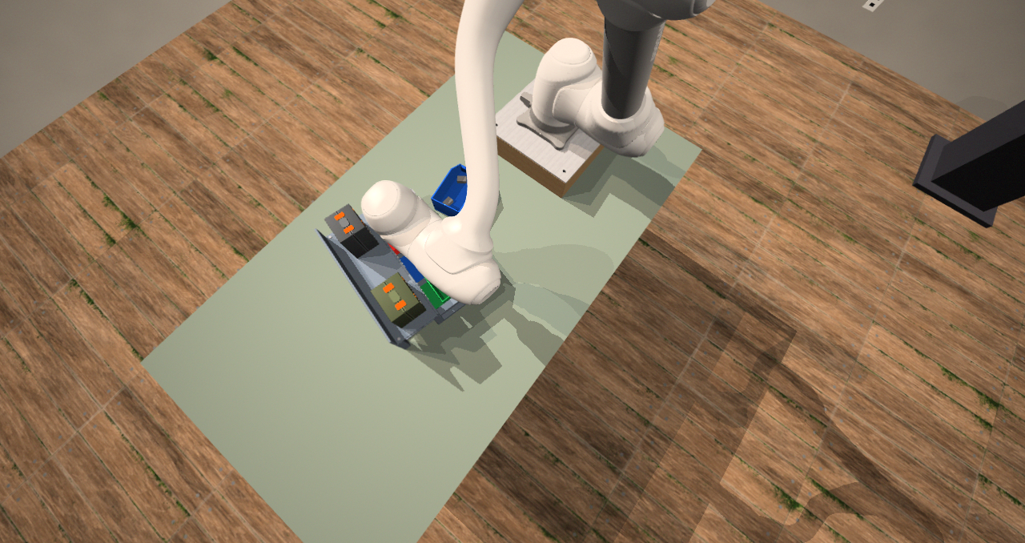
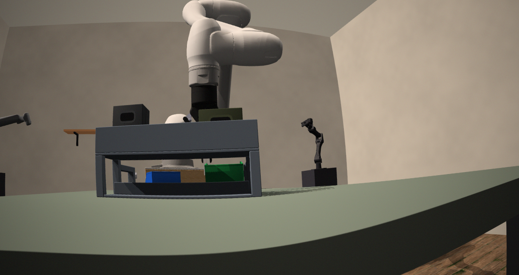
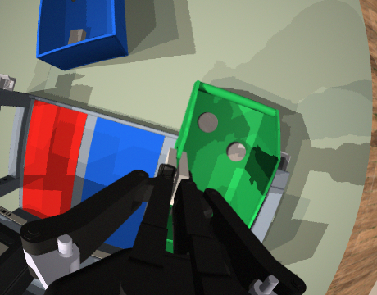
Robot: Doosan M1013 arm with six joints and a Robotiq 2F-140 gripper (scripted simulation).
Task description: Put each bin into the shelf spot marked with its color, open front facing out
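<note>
Green plastic is pinched at the gripper: its fingers are narrow, closed on the near side wall of the green bin. The bin is held just beside the fingertips, over the end of the shelf. Its long axis is laid front to back across the shelf, roughly along the wrist view's height, slightly slanted; its low-lipped end is pointed away from the hand, out toward the table in front. Two round grey parts are carried inside. Whether it is seated cannot be told. On the hand's other side, the blue mark is seen close by, with the red mark beyond it. Farther out, the blue bin is left on the table, well apart from the fingers.
</note>
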